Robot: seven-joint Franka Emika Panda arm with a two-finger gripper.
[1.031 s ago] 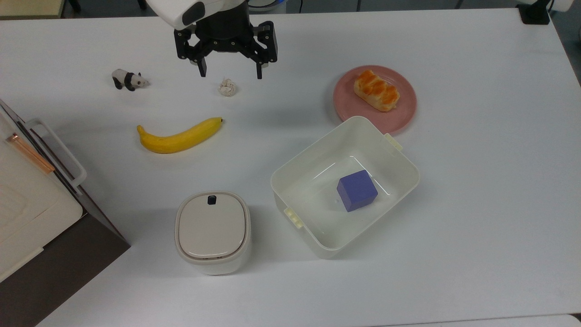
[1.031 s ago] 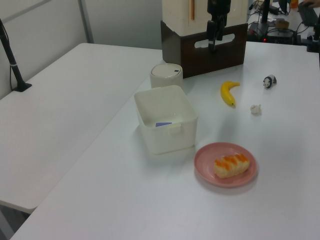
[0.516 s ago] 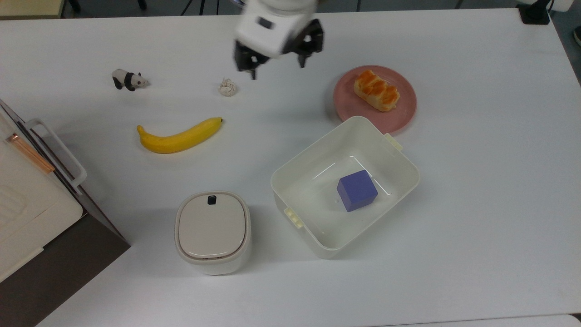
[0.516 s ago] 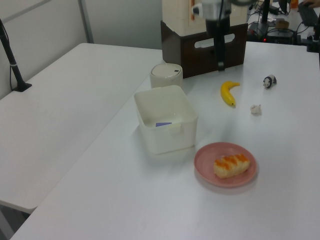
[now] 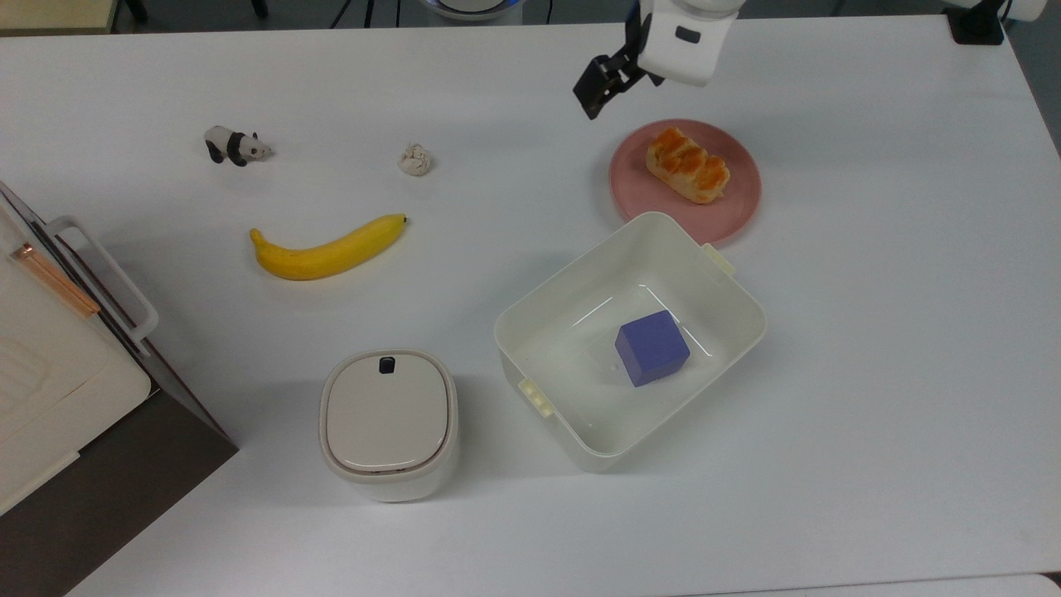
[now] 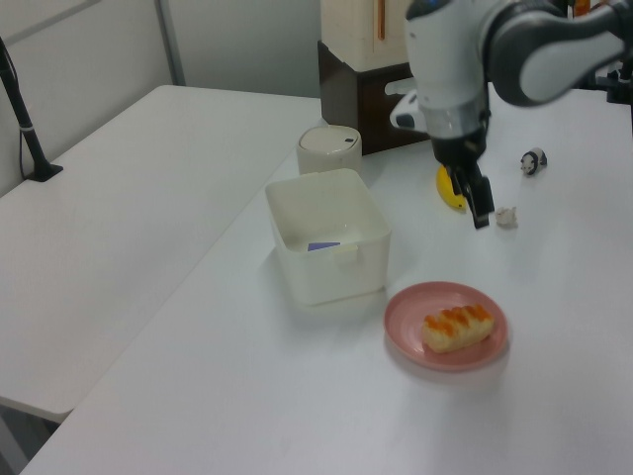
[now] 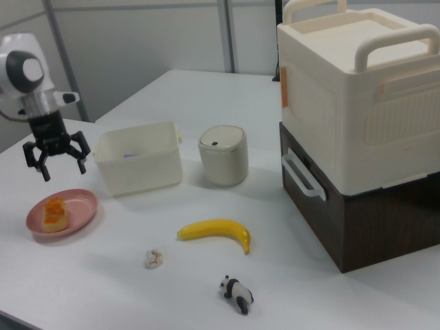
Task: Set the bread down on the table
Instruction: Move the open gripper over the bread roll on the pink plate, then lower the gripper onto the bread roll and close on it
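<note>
The bread (image 5: 687, 164) is a small braided bun with an orange glazed top. It lies on a round pink plate (image 5: 740, 209) on the white table (image 5: 895, 348). It also shows in the left view as the bread (image 6: 457, 328) and in the right view as the bread (image 7: 55, 213). My gripper (image 5: 634, 79) hovers just beyond the plate's edge on the top view's upper left, apart from the bread. In the right view the gripper (image 7: 63, 167) hangs above the plate (image 7: 81, 204), open, with nothing between its fingers. In the left view the gripper (image 6: 480, 203) is above and behind the plate.
A white bin (image 5: 580, 274) holding a blue cube (image 5: 651, 347) stands right beside the plate. Toward the top view's left are a wrinkly ball (image 5: 415, 159), a banana (image 5: 330, 249), a toy panda (image 5: 234, 146), a lidded canister (image 5: 388, 423) and a large cream box (image 5: 41, 373).
The gripper has swept toward the top view's right, from above the wrinkly ball to beside the pink plate. Nothing on the table has moved.
</note>
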